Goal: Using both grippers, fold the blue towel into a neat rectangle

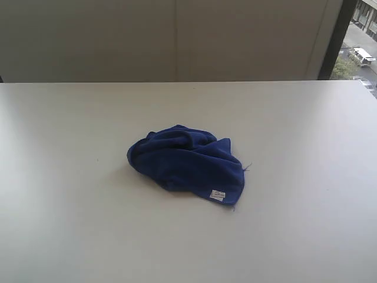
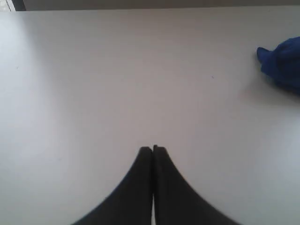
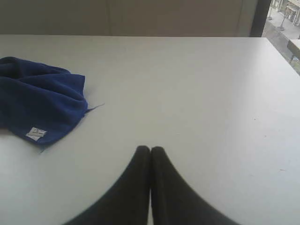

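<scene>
On white table (image 1: 70,230), approx centre, blue towel (image 1: 187,162) lies crumpled in a heap, white label (image 1: 217,194) showing at one corner; L gripper (image 2: 153,149) fingers pressed together, holding nothing; R gripper (image 3: 150,149) likewise clenched & empty; neither touching towel.

You can see only the robot's finger ends. The left gripper (image 2: 153,149) has two smooth, matte black fingers (image 2: 136,187) with blunt, squared tips, flaring wide toward the base. The right gripper (image 3: 150,149) looks the same, its black tips slightly rounder.
</scene>
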You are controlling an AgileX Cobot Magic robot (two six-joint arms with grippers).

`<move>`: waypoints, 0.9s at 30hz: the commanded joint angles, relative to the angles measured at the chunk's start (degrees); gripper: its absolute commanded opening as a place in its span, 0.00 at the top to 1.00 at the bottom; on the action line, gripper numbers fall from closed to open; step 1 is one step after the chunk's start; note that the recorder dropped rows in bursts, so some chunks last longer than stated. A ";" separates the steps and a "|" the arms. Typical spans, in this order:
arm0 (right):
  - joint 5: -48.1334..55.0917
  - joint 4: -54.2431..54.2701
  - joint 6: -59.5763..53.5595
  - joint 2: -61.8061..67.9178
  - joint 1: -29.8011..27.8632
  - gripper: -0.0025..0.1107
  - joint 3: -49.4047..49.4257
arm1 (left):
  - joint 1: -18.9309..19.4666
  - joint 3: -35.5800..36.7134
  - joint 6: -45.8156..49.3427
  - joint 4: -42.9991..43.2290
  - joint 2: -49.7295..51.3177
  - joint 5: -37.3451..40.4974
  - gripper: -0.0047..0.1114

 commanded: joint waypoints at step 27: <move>-0.19 0.00 0.03 -0.37 -0.36 0.98 0.42 | -0.33 -18.32 -49.25 36.24 30.40 -30.69 0.96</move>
